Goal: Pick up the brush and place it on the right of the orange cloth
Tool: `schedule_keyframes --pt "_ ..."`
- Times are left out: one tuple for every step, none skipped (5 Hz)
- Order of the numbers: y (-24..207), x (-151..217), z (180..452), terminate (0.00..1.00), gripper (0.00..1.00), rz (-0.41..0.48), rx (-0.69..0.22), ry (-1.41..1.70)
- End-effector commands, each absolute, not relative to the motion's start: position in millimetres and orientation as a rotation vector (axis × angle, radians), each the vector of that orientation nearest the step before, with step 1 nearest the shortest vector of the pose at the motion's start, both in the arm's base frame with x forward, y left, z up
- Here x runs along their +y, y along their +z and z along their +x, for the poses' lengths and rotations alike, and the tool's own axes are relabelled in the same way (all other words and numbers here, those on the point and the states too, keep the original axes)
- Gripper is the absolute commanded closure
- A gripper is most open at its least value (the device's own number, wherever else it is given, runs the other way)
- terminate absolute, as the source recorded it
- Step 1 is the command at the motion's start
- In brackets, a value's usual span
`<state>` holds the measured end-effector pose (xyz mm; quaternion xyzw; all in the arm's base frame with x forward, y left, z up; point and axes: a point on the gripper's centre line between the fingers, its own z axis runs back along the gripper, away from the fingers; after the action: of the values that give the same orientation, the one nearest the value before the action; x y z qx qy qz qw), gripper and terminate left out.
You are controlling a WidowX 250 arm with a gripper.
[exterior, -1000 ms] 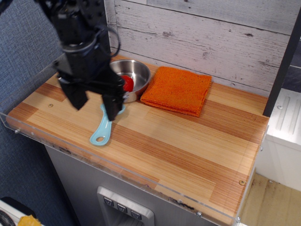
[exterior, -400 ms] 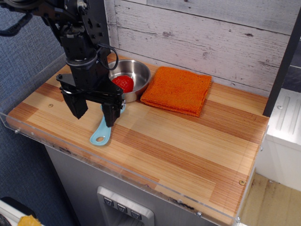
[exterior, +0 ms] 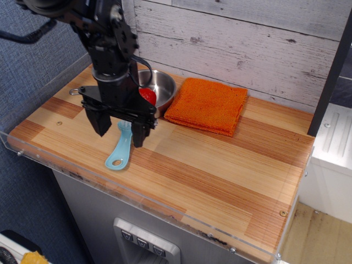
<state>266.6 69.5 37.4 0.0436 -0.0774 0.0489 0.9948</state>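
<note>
The light blue brush (exterior: 119,152) lies on the wooden counter, its handle end with the hole pointing to the front left and its head hidden behind my gripper. My gripper (exterior: 121,132) is open, its two black fingers straddling the brush near the head, tips close to the counter. The orange cloth (exterior: 207,105) lies folded at the back middle, to the right of the steel pan (exterior: 161,86).
The steel pan holds a red ball (exterior: 147,95). A clear plastic rim (exterior: 165,212) runs along the counter's front edge. A grey plank wall (exterior: 236,44) stands behind. Bare wood (exterior: 275,137) lies to the right of the cloth.
My gripper has moved right and down, from left of the brush to straddling it near its head. The brush, cloth and pan have not moved.
</note>
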Motion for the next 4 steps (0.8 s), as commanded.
schedule_keyframes --pt "35.9 66.0 277.0 0.0 0.0 0.174 -0.224 0.119" --pt "23.8 71.1 277.6 0.0 0.0 0.154 -0.194 0.141" --pt "17.8 77.4 274.7 0.0 0.0 0.138 -0.178 0.161" --pt "10.1 79.9 274.8 0.0 0.0 0.12 -0.154 0.169"
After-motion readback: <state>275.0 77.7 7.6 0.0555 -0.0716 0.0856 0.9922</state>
